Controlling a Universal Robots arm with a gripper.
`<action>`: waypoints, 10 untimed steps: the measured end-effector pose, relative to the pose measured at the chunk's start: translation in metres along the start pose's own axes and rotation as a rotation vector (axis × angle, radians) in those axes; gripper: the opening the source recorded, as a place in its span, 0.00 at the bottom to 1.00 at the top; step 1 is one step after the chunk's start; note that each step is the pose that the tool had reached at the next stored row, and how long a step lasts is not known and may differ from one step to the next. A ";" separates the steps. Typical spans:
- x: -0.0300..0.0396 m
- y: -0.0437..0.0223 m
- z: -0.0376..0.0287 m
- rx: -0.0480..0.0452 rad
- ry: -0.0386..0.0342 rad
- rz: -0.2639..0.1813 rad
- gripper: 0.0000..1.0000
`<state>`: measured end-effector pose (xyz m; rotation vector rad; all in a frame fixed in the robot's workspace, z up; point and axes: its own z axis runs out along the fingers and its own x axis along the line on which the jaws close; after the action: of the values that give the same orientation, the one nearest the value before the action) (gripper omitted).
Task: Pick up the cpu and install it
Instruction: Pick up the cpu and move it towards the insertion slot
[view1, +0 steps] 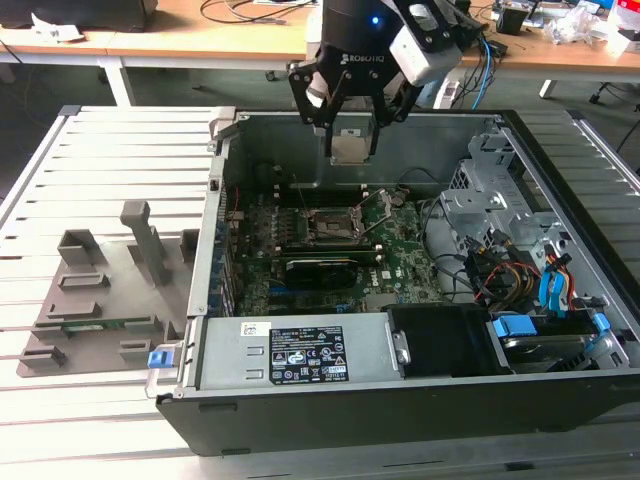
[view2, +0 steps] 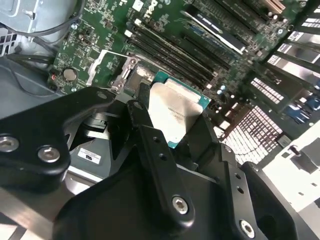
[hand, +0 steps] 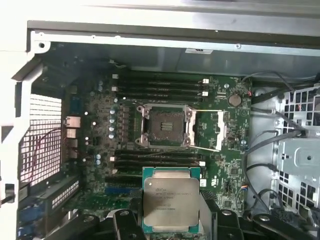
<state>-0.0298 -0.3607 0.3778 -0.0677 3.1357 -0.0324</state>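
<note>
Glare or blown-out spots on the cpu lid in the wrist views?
First wrist view: silvery-grey square cpu evenly lit, no hotspot; pale metal case edge washes out white. Second wrist view: the cpu lid carries a bright soft sheen.

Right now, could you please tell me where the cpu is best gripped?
Probably by two opposite thin edges, from the metal-top side, as the gripper holds the cpu now: flat and square, its underside is left free for the socket.

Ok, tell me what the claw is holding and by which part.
The claw holds the small flat square silvery-grey metal-topped cpu, pinched by two opposite side edges, with its metal top left bare.
</note>
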 end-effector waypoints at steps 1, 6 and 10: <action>-0.0029 0.0014 0.0038 -0.0001 0.0005 0.000 0.54; -0.0110 0.0064 0.0170 -0.0001 0.0015 0.000 0.54; -0.0166 0.0099 0.0263 -0.0001 0.0016 0.000 0.54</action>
<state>-0.0135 -0.3507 0.3513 -0.0678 3.1373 -0.0322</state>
